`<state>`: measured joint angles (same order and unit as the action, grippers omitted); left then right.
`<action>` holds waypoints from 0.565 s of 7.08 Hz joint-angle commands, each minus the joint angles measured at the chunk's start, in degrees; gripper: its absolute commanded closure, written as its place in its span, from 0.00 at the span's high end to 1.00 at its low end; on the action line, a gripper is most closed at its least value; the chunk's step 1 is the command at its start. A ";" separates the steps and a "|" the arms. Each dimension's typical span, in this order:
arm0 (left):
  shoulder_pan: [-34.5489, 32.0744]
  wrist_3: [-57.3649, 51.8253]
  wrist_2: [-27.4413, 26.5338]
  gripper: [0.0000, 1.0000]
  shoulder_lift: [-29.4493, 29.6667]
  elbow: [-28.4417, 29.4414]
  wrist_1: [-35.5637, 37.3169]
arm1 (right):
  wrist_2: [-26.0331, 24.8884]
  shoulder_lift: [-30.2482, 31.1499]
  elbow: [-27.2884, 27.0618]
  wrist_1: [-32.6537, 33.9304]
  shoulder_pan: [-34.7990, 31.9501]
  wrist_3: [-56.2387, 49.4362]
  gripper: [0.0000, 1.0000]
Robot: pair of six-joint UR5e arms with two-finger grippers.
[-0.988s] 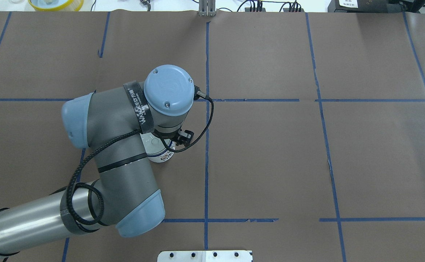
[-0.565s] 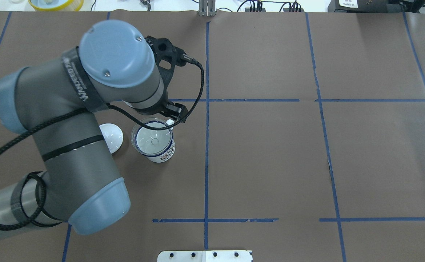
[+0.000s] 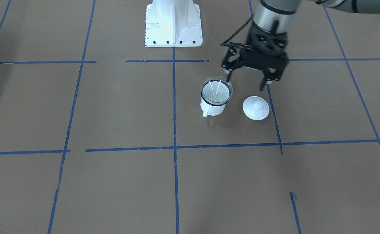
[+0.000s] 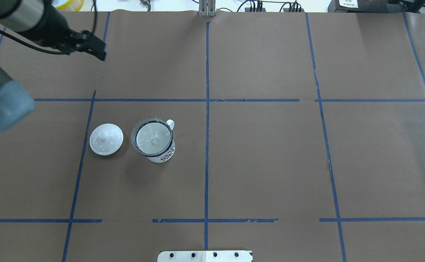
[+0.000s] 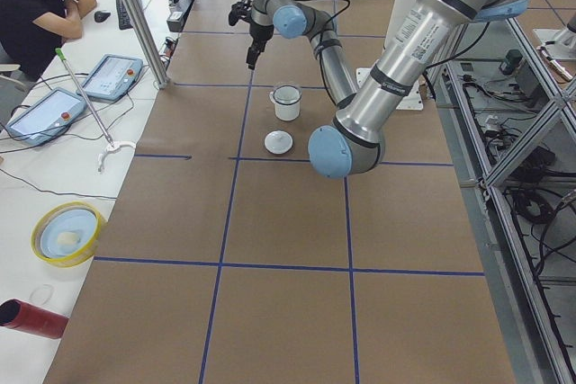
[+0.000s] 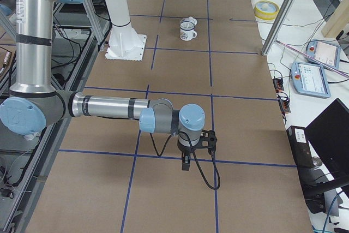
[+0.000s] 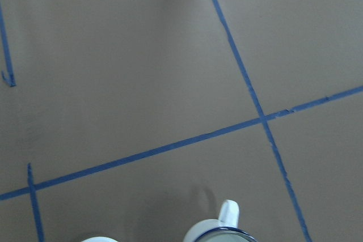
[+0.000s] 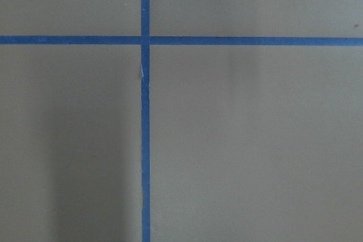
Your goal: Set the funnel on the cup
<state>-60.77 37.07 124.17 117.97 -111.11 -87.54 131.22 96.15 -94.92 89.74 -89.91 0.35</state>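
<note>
The clear funnel [image 4: 153, 140] sits in the mouth of the white mug [image 4: 163, 155] with the dark blue rim, left of the table's middle. In the front view the funnel [image 3: 216, 92] rests on the mug [image 3: 213, 109], whose handle points toward that camera. My left gripper [image 3: 246, 82] is open and empty, raised above the table just behind the mug and the lid. It shows at the upper left in the overhead view [image 4: 96, 48]. The left wrist view catches the mug's handle [image 7: 228, 213], part of its rim and an edge of the lid. My right gripper [image 6: 185, 159] hangs over bare table far from the mug; it is open.
A round white knobbed lid [image 4: 106, 139] lies on the table beside the mug, also seen in the front view [image 3: 256, 108]. The robot's white base [image 3: 173, 22] stands behind. Blue tape lines cross the brown table cover. An operator sits beyond the table in the left side view.
My left arm has risen and swung away to the far left, off the mug. The funnel stays on the mug, and the lid is now uncovered.
</note>
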 commanded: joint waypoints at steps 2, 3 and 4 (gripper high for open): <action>-12.86 -14.02 7.58 1.00 -9.75 3.44 -1.67 | 0.00 0.00 0.00 0.00 0.00 0.00 1.00; -16.80 -22.14 7.49 1.00 -12.74 5.53 -1.67 | 0.00 0.00 -0.01 0.00 0.00 0.00 1.00; -20.49 -32.05 7.93 1.00 -14.77 9.64 -1.67 | 0.00 0.00 0.08 0.00 0.00 0.00 1.00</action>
<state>-76.78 15.59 131.69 106.13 -105.35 -89.19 131.22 96.15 -94.90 89.74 -89.91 0.35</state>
